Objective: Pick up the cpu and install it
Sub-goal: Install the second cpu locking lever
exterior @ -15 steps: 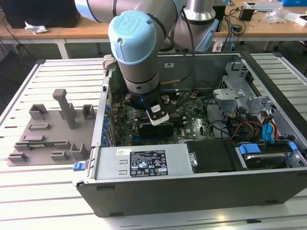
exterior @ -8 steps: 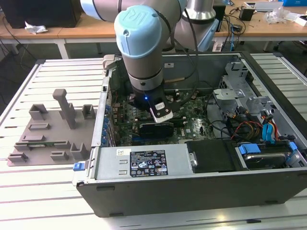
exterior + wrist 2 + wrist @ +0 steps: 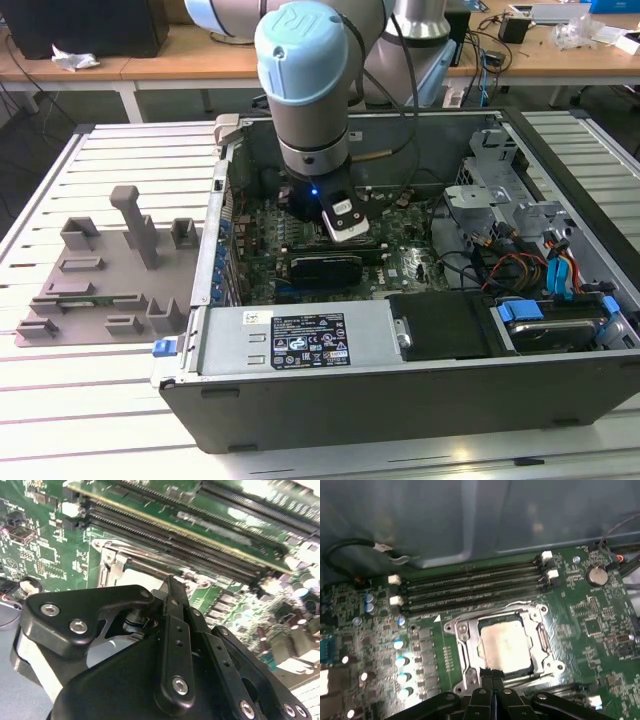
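The cpu [image 3: 502, 647], a square chip with a silver-grey top, lies flat inside the metal socket frame [image 3: 461, 645] on the green motherboard in the first wrist view. My gripper [image 3: 493, 674] stands over the socket's edge, its black fingers pressed together with nothing between them, tips right at the cpu's rim. In the second wrist view the same gripper [image 3: 169, 582] points down at the socket frame [image 3: 112, 562], with the cpu hidden behind the linkage. In the exterior view the arm's wrist [image 3: 315, 195] reaches down into the open computer case.
Memory slots [image 3: 470, 587] run beside the socket. A grey tray with plastic blocks [image 3: 100, 280] lies at the exterior view's left, outside the case. The power supply [image 3: 300, 340], drive cage and coloured cables [image 3: 540, 260] crowd the case.
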Available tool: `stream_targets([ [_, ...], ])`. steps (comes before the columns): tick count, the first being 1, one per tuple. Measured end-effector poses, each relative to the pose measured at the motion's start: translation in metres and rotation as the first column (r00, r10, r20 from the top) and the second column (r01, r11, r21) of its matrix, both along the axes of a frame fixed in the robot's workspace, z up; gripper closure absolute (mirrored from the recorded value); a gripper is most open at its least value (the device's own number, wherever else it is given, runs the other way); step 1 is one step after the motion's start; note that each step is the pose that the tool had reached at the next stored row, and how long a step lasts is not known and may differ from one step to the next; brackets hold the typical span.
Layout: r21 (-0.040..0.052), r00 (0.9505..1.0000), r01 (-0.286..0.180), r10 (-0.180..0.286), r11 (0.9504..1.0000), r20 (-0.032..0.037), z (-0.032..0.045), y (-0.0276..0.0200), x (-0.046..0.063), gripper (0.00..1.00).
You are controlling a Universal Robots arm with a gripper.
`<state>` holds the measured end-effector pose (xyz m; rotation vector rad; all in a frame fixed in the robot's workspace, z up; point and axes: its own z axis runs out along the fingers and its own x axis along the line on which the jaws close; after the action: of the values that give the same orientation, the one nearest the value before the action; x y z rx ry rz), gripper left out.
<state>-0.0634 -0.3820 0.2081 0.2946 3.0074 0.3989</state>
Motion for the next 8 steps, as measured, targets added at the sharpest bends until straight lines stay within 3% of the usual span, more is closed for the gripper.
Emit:
stream_targets([
  [8,-0.0368,1.0,0.001,-0.001,0.9993,0.0,0.0,0.0187,0.01,0.89],
])
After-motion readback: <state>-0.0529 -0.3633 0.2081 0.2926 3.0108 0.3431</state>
